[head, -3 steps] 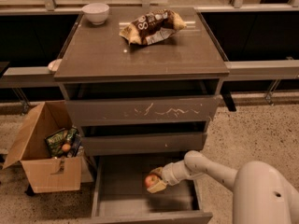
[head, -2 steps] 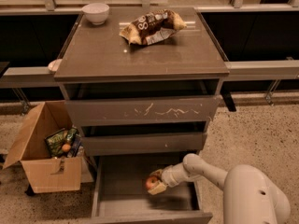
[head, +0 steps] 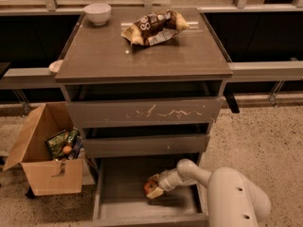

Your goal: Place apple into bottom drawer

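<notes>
The bottom drawer [head: 123,207] is pulled open at the foot of the grey-brown cabinet, a wide shallow tray. The red and yellowish apple [head: 150,188] is inside it, right of the middle, low over the drawer floor. My gripper [head: 153,189] reaches in from the right on the white arm [head: 199,173], and its pale fingers [head: 155,194] are closed around the apple. I cannot tell whether the apple rests on the drawer floor.
Above are the plain middle drawer [head: 147,144] and the scratched top drawer [head: 144,112]. A white bowl [head: 97,13] and a snack bag [head: 154,26] lie on the cabinet top. An open cardboard box [head: 45,167] with packets and a small orange ball stands at left.
The gripper with the apple has sunk a little lower in the drawer. The white arm fills less of the lower right corner.
</notes>
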`<state>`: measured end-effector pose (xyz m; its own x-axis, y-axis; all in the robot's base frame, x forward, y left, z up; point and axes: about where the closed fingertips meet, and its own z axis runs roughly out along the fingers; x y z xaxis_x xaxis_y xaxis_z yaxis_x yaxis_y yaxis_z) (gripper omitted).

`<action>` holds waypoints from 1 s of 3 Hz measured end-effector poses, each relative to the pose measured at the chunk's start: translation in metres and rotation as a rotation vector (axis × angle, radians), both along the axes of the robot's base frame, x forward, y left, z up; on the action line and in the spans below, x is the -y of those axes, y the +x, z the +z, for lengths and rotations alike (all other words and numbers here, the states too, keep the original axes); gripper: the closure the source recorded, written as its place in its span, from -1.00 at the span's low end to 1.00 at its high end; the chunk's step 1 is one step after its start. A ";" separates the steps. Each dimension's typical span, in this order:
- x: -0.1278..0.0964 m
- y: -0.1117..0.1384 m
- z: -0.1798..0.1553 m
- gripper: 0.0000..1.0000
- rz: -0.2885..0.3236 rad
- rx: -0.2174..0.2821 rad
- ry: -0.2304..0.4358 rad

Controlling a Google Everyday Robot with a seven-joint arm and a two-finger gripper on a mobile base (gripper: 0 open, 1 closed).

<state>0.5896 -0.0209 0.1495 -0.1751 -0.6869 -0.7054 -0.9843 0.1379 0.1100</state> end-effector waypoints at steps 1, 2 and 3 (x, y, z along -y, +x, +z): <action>-0.004 0.008 -0.014 0.51 -0.024 0.004 0.003; -0.005 0.014 -0.021 -0.10 -0.042 0.007 0.030; -0.004 0.016 -0.022 -0.57 -0.050 0.007 0.042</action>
<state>0.6054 -0.0165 0.1278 -0.2032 -0.6473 -0.7347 -0.9771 0.1822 0.1097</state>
